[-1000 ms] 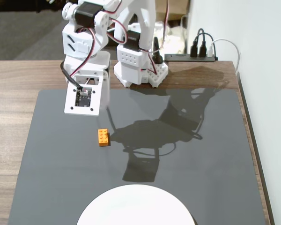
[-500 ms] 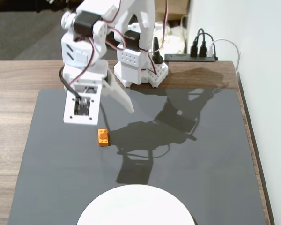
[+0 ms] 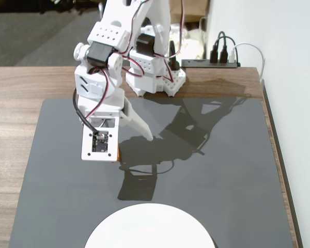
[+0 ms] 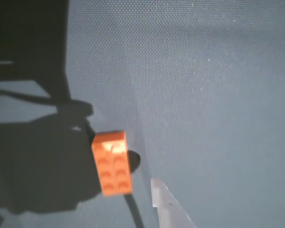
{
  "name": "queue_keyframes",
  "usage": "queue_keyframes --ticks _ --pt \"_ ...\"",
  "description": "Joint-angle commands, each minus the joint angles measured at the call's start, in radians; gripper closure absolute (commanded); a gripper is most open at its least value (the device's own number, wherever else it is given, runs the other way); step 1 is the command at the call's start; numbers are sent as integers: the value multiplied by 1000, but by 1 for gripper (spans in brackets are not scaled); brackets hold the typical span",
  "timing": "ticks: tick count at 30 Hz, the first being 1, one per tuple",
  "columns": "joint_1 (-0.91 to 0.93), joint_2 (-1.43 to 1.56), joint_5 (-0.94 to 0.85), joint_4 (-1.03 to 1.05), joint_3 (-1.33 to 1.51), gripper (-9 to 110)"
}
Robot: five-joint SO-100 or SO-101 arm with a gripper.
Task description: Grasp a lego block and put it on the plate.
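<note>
Lego block: small orange brick (image 4: 112,163) lying flat on the dark grey mat (image 3: 222,175), studs up, seen clearly only in the wrist view. In the fixed view the arm's camera board covers it almost wholly; just a thin orange sliver (image 3: 118,153) shows at the board's right edge.
Gripper: white, two fingers (image 3: 125,144), pointing down over the brick. One finger splays out to the right in the fixed view, its tip near the mat (image 3: 148,135); the fingers are spread apart and hold nothing.
Wrist view, cut off: only one pale fingertip (image 4: 167,205) enters from the bottom edge, just right of the brick, not touching it. The other finger is out of frame.
Plate: white and round (image 3: 150,227), at the mat's near edge, cut off by the bottom of the fixed view, well apart from the brick.
Shadows: dark arm shadows cover the mat left of the brick in the wrist view.
Writing: no readable brand or label anywhere.
</note>
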Motion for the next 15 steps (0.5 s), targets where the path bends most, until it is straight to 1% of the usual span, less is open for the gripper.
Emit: queue_keyframes --ticks 1,15 --pt "-14 -6 17 -28 3 55" --pt "-43 -52 26 -89 40 56"
